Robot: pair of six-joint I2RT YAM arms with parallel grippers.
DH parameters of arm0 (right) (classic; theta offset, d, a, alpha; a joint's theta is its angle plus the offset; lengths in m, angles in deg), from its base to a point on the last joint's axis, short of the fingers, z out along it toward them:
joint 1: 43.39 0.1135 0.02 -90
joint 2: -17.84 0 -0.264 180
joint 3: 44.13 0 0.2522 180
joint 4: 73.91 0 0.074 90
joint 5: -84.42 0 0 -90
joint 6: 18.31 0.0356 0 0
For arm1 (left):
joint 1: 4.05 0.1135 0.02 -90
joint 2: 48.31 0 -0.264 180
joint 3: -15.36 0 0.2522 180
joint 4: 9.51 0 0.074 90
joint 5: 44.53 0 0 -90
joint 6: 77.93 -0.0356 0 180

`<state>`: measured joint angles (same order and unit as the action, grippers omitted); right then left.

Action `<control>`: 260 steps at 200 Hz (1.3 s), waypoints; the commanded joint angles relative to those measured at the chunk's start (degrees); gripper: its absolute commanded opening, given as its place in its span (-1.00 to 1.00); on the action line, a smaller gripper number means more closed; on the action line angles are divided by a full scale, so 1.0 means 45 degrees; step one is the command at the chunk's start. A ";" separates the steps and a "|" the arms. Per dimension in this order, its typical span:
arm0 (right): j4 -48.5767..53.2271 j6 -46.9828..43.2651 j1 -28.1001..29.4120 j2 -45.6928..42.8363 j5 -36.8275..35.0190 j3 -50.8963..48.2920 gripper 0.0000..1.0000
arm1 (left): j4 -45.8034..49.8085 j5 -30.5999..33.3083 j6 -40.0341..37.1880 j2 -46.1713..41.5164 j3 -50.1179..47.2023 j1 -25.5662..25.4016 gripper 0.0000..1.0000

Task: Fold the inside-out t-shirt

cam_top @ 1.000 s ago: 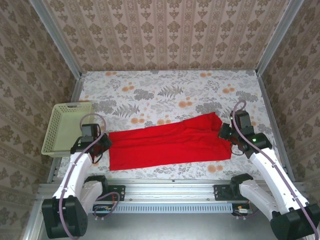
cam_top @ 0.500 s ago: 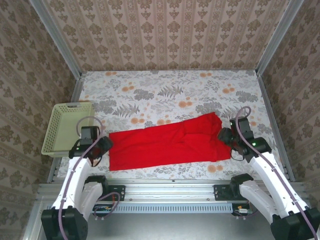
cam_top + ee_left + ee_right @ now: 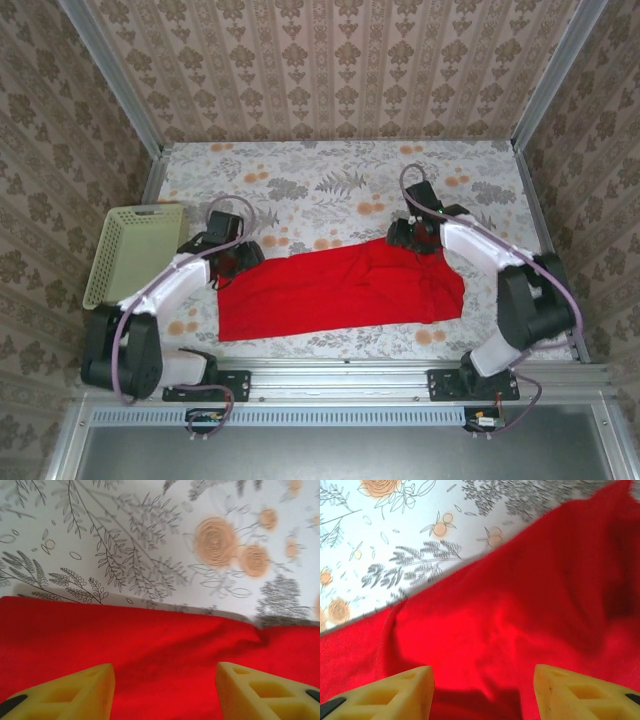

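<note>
Shirt first: the inside-out t-shirt (image 3: 340,293) lies spread in a long red band on the table (image 3: 330,185), starting just right of the basket (image 3: 105,262) and running away from it. The left gripper (image 3: 238,258) sits over the far corner nearest the basket, its yellow fingers (image 3: 75,690) spread with only cloth between them. The right gripper (image 3: 412,235) hangs over the far edge at the end away from the basket, fingers (image 3: 580,690) likewise parted, pinching nothing. Looks like a grab of that far hem, ready to fold it toward the near edge. To do it well, both should drop right on the hem, bite all layers, close together and lift level. The wrist views are blurry, so whether the tips touch fabric is hard to say.
</note>
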<state>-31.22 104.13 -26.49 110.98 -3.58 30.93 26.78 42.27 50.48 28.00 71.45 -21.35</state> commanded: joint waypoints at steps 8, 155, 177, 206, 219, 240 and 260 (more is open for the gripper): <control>-0.0681 -0.0030 -0.0457 0.2043 0.0430 0.0959 0.09 | -0.1578 -0.0680 -0.0134 0.1294 -0.0224 0.0834 0.14; -0.0359 0.0053 -0.3158 0.0968 -0.0697 0.1046 0.04 | -0.0316 0.0356 0.0195 -0.0374 -0.0879 0.2002 0.23; -0.0642 -0.0289 -0.2921 0.1085 0.0072 0.1326 0.05 | -0.0129 0.0280 -0.0161 -0.0490 -0.0273 0.1350 0.32; -0.0644 -0.0525 -0.2323 0.2414 0.0635 0.2275 -0.03 | -0.0321 0.0204 -0.0052 0.0187 -0.0099 0.0990 0.33; -0.0614 -0.0392 -0.2273 0.2990 0.0725 0.2636 -0.07 | -0.0557 0.0059 0.0004 0.0501 -0.0198 0.1085 0.33; 0.0292 0.0036 -0.2475 0.4053 0.0411 0.3357 -0.11 | -0.1002 -0.0192 0.0108 0.0961 -0.0505 0.1362 0.33; 0.0700 0.0541 -0.2962 0.4455 -0.0088 0.3241 -0.19 | -0.1316 -0.0411 0.0279 0.1337 -0.0943 0.1963 0.32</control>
<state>-33.84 103.83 -37.11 128.60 -1.79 44.77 22.21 41.64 51.47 32.24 69.50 -15.19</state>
